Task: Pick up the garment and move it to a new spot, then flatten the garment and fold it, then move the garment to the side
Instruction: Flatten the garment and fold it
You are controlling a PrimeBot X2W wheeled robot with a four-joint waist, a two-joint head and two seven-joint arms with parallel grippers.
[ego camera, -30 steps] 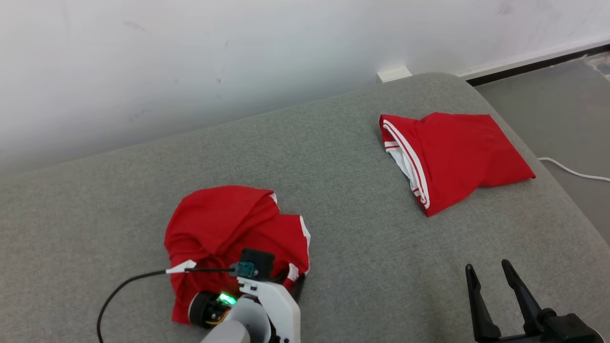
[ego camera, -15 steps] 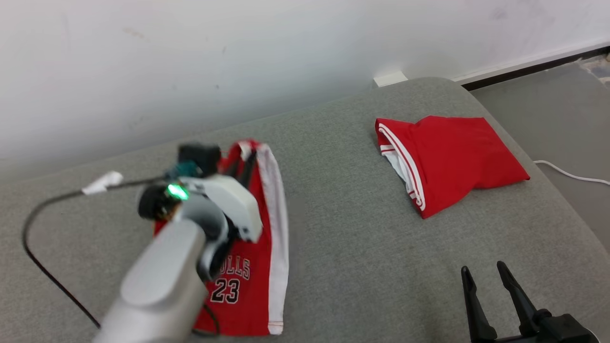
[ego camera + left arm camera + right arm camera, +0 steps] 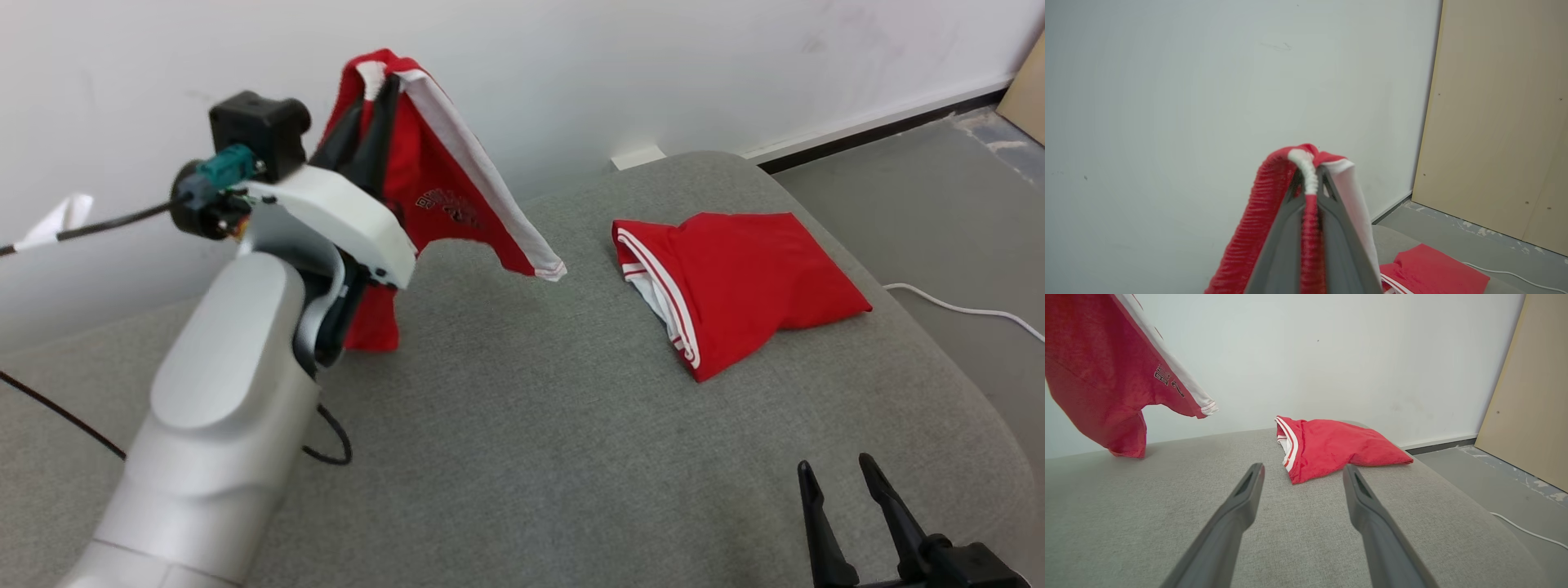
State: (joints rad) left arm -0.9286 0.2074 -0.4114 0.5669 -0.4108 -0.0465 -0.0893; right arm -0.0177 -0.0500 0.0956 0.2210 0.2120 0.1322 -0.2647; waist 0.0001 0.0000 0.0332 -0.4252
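Red garment [image 3: 429,167] with white stripe, red-and-white folded cloth [image 3: 735,278], grey fabric surface [image 3: 531,425]

Grey upholstered surface [image 3: 522,425] with a rounded far-right corner stands against a plain white wall [image 3: 571,65]; a small white block [image 3: 637,157] sits at the wall just behind that corner. A second red garment [image 3: 751,278] with white-striped trim lies folded on the surface near its right edge. Beyond that edge: grey floor [image 3: 922,204], a dark baseboard strip [image 3: 865,131] at the wall foot, a thin white cable [image 3: 963,309] trailing across the floor, and a pale wood panel [image 3: 1502,122] at the far right.
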